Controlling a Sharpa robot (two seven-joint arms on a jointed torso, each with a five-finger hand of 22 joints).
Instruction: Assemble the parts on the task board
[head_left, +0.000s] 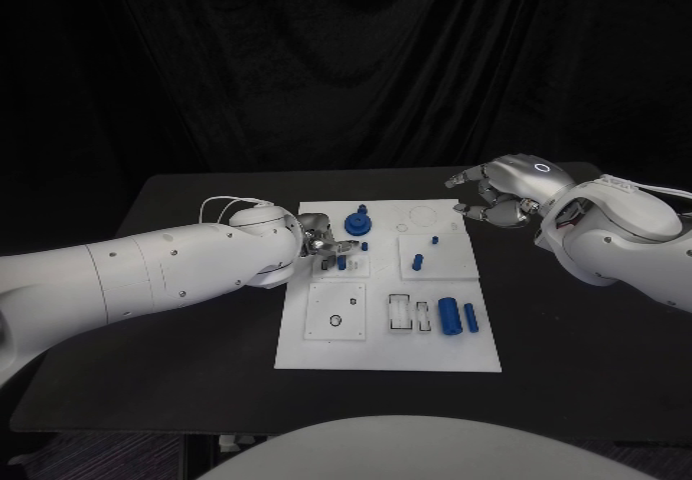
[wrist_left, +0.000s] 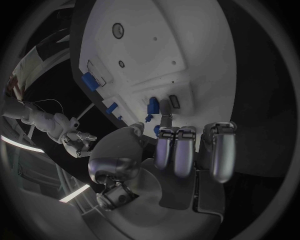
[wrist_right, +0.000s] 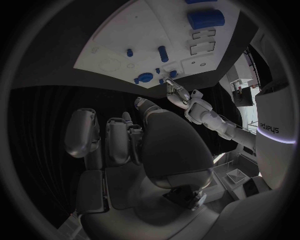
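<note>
The white task board (head_left: 335, 345) lies in the middle of the black table. My left hand (head_left: 329, 243) hovers low over its far left part. One finger (wrist_left: 165, 111) reaches out and hovers over a small blue peg (wrist_left: 153, 105) standing in the board, with the thumb (wrist_left: 136, 132) close by. The peg is not pinched. A blue knob (head_left: 359, 220) stands just beyond the hand. My right hand (head_left: 498, 195) hangs over the board's far right corner, its fingers apart and holding nothing.
Another blue peg (head_left: 417, 262) and a tiny one (head_left: 434, 240) stand in the far right part. A thick blue cylinder (head_left: 449, 313) and a slimmer one (head_left: 470, 317) lie at the near right. A small ring (head_left: 335, 321) sits near left.
</note>
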